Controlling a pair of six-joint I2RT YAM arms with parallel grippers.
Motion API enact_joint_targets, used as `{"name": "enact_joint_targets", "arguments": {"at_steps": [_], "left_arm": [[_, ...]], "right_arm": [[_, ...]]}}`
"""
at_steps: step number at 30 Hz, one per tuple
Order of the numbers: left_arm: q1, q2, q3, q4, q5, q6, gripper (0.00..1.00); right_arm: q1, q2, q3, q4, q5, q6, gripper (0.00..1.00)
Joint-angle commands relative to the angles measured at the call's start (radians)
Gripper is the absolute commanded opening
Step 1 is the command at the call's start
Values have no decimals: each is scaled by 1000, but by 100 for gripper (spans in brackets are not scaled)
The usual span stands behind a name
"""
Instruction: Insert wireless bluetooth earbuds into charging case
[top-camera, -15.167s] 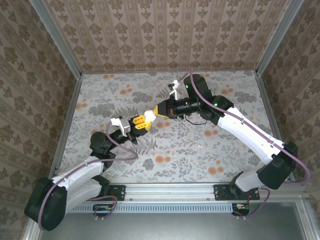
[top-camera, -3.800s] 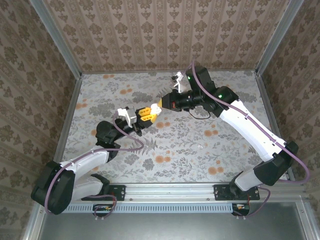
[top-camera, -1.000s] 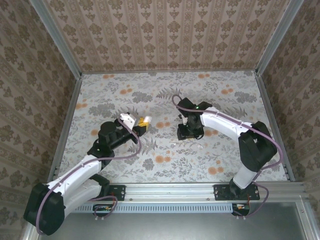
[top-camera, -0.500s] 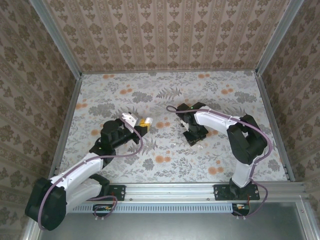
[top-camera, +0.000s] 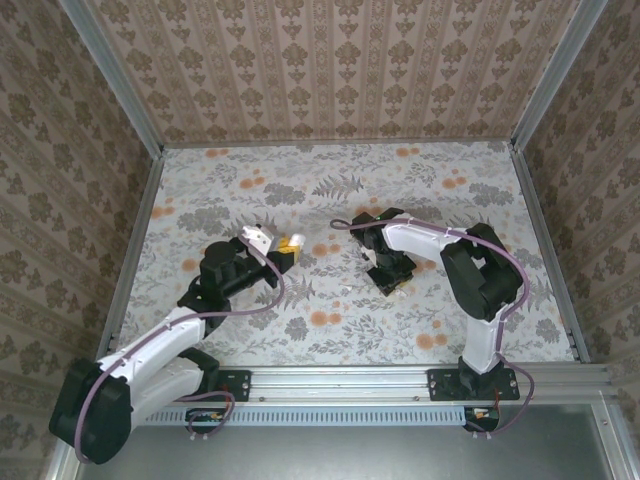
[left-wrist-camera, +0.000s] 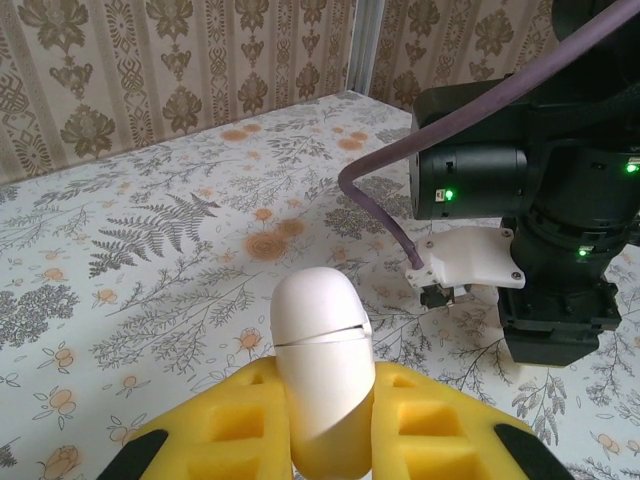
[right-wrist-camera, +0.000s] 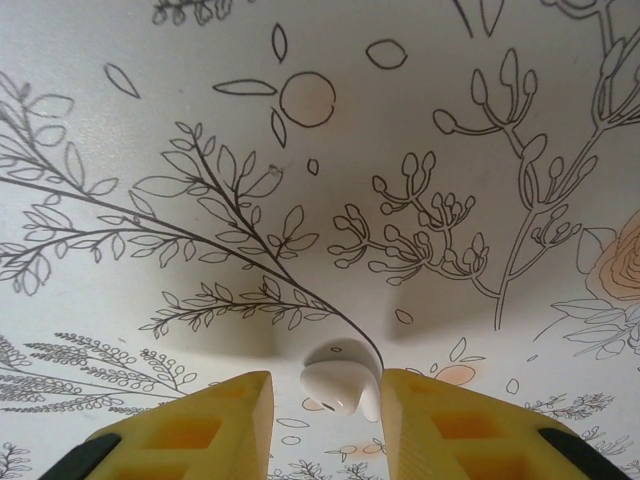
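case (left-wrist-camera: 318, 345): slick, squeezed in left gripper (left-wrist-camera: 325, 405) | earbud (right-wrist-camera: 340, 392): tiny, likely slippery, pinch round part | right gripper (right-wrist-camera: 327, 384): spread around it

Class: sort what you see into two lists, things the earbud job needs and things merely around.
Job: glossy white pebble-shaped charging case, held by left hand; small white plastic earbud, flanked by right hand.
Around: floral table cover; patterned wallpaper walls; aluminium front rail.

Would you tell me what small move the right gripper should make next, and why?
Probably close the right gripper on the earbud. Its open fingers straddle the white earbud lying on the table, with a gap left on one side, and the left gripper holds the case ready.
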Motion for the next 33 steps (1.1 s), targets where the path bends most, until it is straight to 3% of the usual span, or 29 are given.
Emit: {"name": "enact_joint_targets", "arguments": {"at_steps": [1, 9, 23, 33], "left_arm": [[1, -25, 22, -1, -2, -17, 0], [-1, -30, 19, -2, -4, -23, 0], [-1, -31, 25, 2, 2, -26, 0], [-1, 5, 29, 176, 156, -39, 0]], "right_arm": [[-5, 26, -18, -21, 37, -17, 34], [-10, 35, -33, -25, 55, -19, 33], [-16, 36, -18, -15, 17, 12, 17], [-20, -223, 48, -82, -29, 156, 11]]}}
